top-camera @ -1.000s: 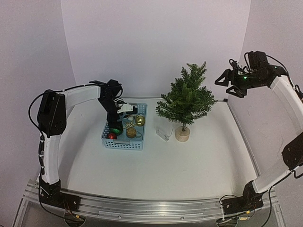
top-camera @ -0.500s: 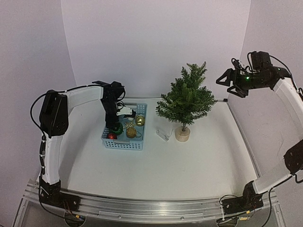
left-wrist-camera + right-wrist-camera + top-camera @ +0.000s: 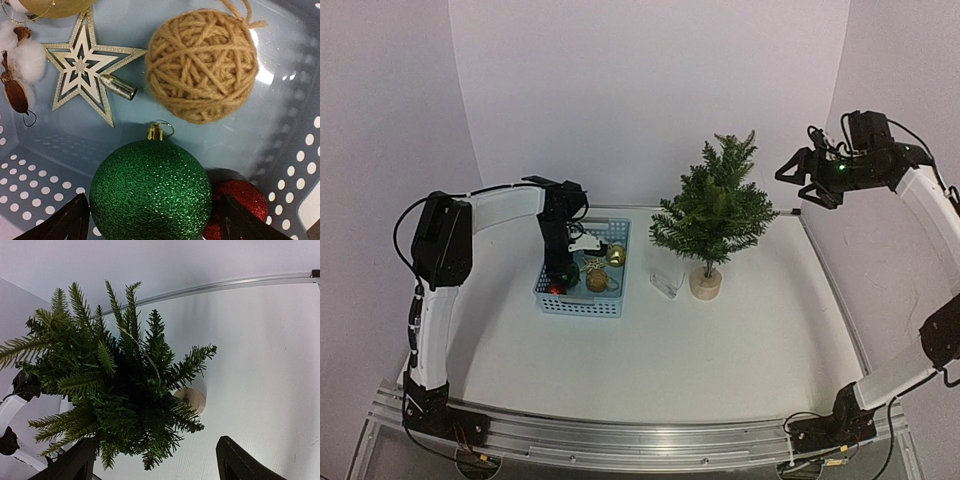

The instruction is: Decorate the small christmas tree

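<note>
My left claw has dropped deeper into the basket over the last second. From above, the green ball that showed beside it a moment ago is now hidden under the claw. In the left wrist view that green ball sits right between my fingers, which stand apart on either side of it and have not closed. I judge this to be the end of the reach, with the grasp itself still to come.

A red ball lies touching the green one on its right, just by my right-hand finger. That finger may nudge it or catch it when I close. A yarn ball and a star lie farther up the basket, apart from the green ball.

My right claw hangs high beside the tree, fingers apart and holding nothing. Its camera looks down on the crown.

The tree stands upright on the worktop, on its wooden base, to the right of the basket and apart from it. I see no ornament on its branches, so decorating has hardly begun. The next thing is to close on the green ball and lift it clear of the basket wall.
</note>
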Robot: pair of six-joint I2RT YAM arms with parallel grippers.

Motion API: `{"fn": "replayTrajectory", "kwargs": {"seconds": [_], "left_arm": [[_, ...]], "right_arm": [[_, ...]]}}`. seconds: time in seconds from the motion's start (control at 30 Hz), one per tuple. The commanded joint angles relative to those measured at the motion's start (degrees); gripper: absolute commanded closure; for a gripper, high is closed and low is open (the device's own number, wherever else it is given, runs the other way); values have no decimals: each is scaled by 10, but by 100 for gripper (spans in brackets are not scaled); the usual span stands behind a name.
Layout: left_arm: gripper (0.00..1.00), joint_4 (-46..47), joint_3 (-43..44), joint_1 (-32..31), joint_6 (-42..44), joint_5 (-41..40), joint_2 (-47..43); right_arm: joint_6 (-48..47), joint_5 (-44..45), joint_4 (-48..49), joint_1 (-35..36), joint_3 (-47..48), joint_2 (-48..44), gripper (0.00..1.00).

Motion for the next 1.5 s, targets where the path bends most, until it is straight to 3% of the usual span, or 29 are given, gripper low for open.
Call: {"fn": "replayTrajectory", "kwargs": {"seconds": [0.0, 0.43, 0.7, 0.83, 1.03, 1.27, 1.47], "left_arm": [[17, -7, 14, 0, -14, 8, 3], [49, -11, 57, 0, -25, 24, 6], [53, -3, 133, 13, -71, 119, -26], [53, 5, 183, 34, -116, 219, -45], [54, 69, 136, 47, -107, 368, -123], [56, 72, 187, 40, -85, 425, -130], [56, 80, 216, -6, -64, 432, -128]], "right_arm": [[-6, -11, 17, -2, -3, -15, 16], [-9, -17, 20, -2, 4, -12, 16], [-9, -18, 21, -2, 9, -9, 16], [-9, -19, 21, -2, 7, -10, 16], [-10, -22, 22, -2, 3, -13, 16], [-15, -21, 24, -2, -11, -29, 16], [-18, -19, 26, -2, -24, -35, 16]]}}
